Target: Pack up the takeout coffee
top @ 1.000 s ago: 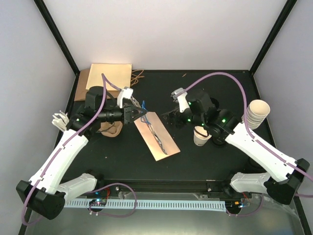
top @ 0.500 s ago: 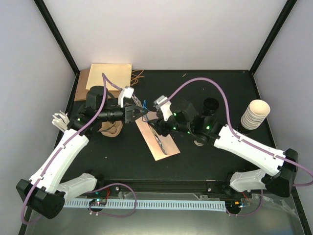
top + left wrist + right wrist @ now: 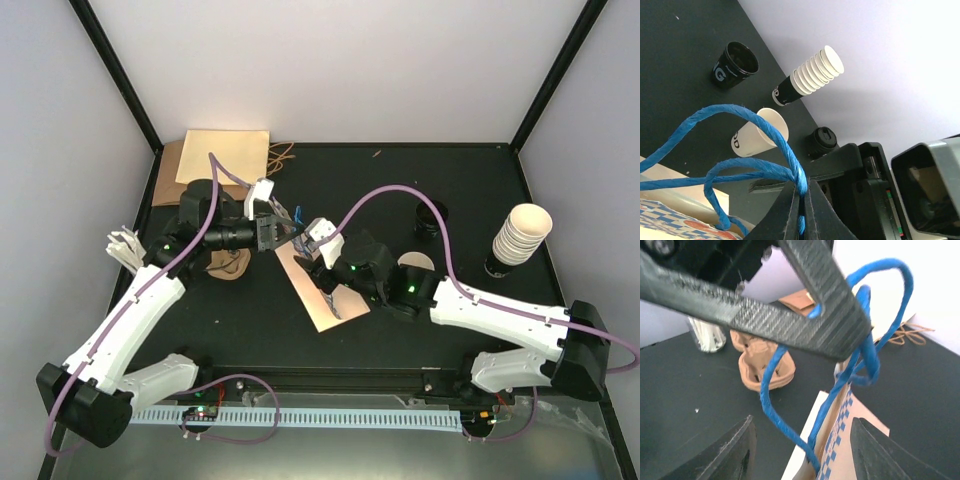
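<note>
Left gripper (image 3: 801, 200) clenching the bag's blue rope handle (image 3: 765, 125). Right gripper (image 3: 801, 422) hovering beside the bag (image 3: 322, 285), fingers spread, seemingly gripping nothing. Paper cup (image 3: 413, 265) sitting on table (image 3: 250, 330) at bag's 3 o'clock.

Table (image 3: 470, 180): matt black.
Paper bag (image 3: 312, 300): tan outside; blue-and-white check with red marks along the mouth.
Rope handles (image 3: 722, 108): bright blue, twisted strands.
Takeout coffee cup (image 3: 747, 139): cream-white, small black lettering.
Lid (image 3: 821, 141): black.
Second cup (image 3: 735, 64): black, white lettering.
Cup stack (image 3: 522, 232): cream, black at the foot.
Paper sheets (image 3: 222, 155): light brown.
Left arm (image 3: 130, 320) and right arm (image 3: 510, 315): white shells, black joints.
Cables (image 3: 380, 195): purple.
</note>
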